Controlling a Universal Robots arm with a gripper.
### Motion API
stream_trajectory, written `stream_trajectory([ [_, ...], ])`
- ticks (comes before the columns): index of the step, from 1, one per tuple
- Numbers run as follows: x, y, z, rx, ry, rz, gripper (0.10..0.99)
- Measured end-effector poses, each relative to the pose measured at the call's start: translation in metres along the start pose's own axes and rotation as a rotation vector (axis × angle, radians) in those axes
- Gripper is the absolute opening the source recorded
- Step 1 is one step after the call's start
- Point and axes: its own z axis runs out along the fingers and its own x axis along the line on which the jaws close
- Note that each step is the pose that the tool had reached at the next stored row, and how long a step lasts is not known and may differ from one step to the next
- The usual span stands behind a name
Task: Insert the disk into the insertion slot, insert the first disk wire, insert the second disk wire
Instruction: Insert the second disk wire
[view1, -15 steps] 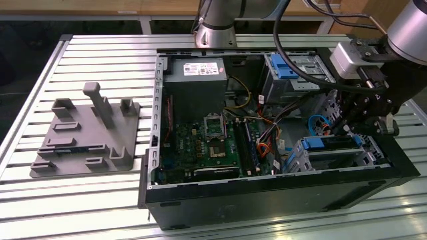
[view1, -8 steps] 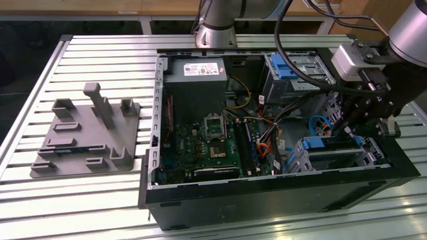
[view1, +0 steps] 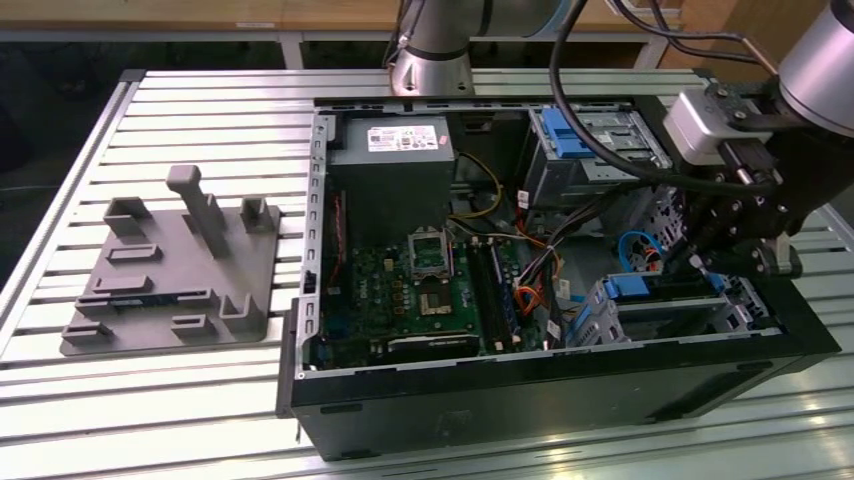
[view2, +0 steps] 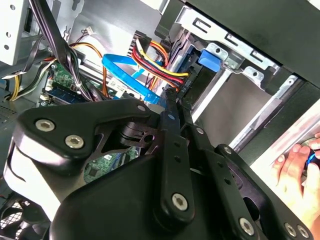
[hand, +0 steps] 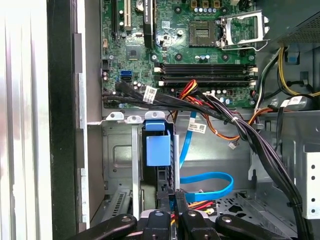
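Black end effector, fingers together on a wire, hangs by the disk, already seated in the slot; wiring appears underway.

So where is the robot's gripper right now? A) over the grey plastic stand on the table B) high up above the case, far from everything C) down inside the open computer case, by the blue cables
C: in the exterior view the gripper reaches down into the open computer case, and the first wrist view shows a flat blue cable just beyond it.
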Motion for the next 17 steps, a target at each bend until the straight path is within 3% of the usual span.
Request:
stream_trajectory([
  [17,0.0017,-0.0011,0.0029,-0.001,0.0002,0.0,0.161],
])
